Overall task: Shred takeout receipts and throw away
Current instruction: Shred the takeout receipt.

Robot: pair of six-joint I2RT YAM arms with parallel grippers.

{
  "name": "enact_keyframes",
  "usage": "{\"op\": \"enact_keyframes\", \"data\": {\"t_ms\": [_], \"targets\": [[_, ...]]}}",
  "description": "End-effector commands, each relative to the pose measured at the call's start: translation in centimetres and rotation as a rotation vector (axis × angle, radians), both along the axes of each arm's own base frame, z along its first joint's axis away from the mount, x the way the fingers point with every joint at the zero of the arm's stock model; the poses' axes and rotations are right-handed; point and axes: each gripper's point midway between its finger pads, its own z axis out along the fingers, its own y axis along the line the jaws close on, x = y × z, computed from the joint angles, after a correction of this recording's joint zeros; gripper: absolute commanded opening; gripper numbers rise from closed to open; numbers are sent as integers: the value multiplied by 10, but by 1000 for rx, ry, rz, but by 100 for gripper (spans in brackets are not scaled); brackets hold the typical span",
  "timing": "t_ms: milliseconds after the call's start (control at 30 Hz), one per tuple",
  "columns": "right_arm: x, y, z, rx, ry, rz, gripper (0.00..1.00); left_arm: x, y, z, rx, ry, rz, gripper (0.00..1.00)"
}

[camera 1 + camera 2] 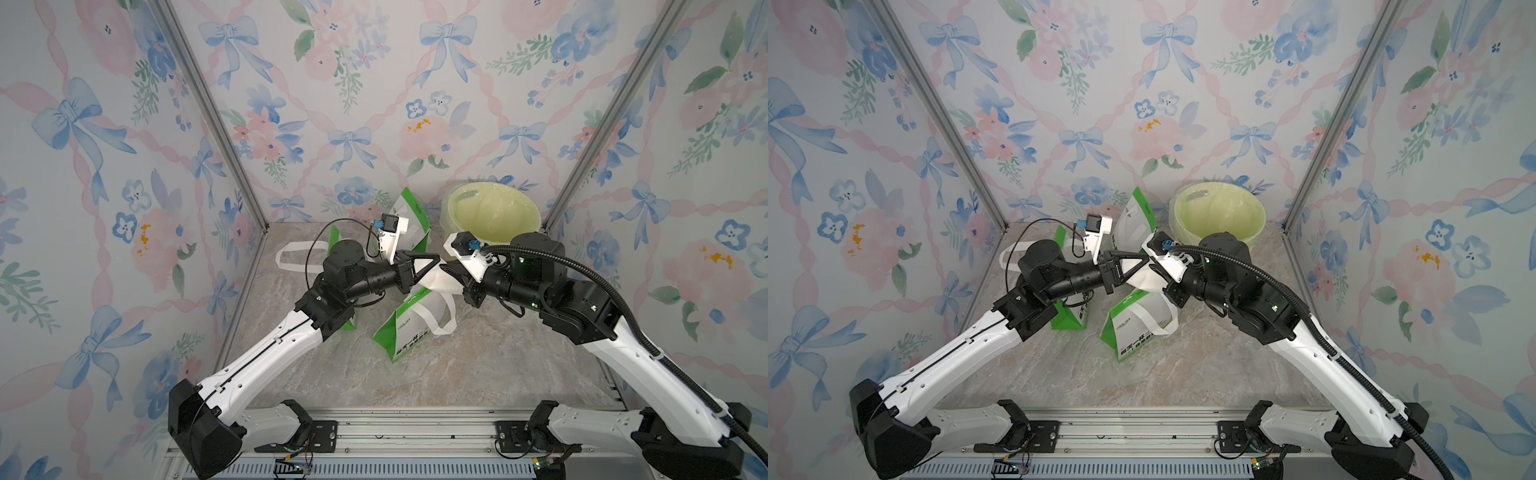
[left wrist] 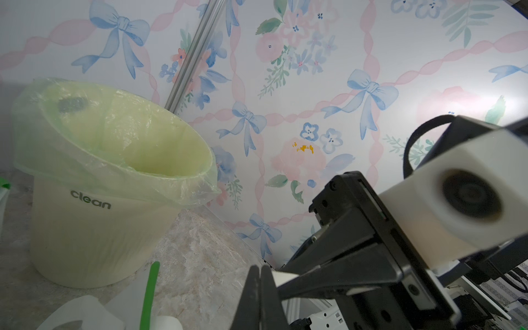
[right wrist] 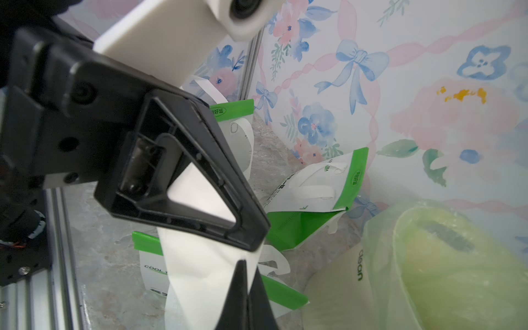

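Landmark: cream bin point(image 1: 498, 216), pale green liner, "clean" printed on its wall, upright at back of marble table point(image 1: 478, 365).

Just in front of bin, off its left side, raised clear of table: one takeout receipt point(image 1: 434, 282), plain white, curled, slung between both grippers.

Left gripper point(image 1: 439, 259): jaws pressed tight together, pinching an edge of receipt at its upper end. Reaching toward bin from the left.

Right gripper point(image 1: 445, 269): jaws likewise closed flat on same slip, just beside left gripper's tips, nearly touching them. Reaching in from bin's front right.

From right wrist view: receipt point(image 3: 194, 274) hanging below the two pinch points, loose lower part trailing down in front of a bag.

Three green-and-white bags around:
- first bag point(image 1: 409, 216) leaning just left of bin, by back wall
- second bag point(image 1: 405, 332) lying well in front of bin, below the grippers, white loop handle spread beside it
- third bag point(image 1: 338, 249) farther left of bin, partly hidden under left arm
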Motion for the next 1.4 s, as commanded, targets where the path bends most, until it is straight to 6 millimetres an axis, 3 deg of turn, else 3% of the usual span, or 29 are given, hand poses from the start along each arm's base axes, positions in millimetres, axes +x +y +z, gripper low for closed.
{"op": "enact_keyframes", "data": {"t_ms": [0, 167, 500, 700, 1000, 1200, 1367], "targets": [[-11, -7, 6, 152, 148, 20, 3, 14, 11, 9, 15, -49, 92, 0], [-15, 3, 12, 248, 236, 98, 27, 9, 9, 12, 10, -64, 66, 0], [0, 4, 11, 293, 262, 73, 35, -1, 6, 15, 8, -88, 9, 0], [6, 10, 14, 321, 276, 77, 30, -6, 7, 15, 9, -99, -4, 0], [8, 8, 14, 317, 266, 60, 0, -6, 9, 13, 6, -90, 7, 0], [5, 5, 16, 267, 196, 55, 0, 2, 9, 6, -11, -6, 36, 0], [-3, 5, 31, 96, -85, 58, 0, 15, 3, -14, -60, 220, 54, 0]]}}
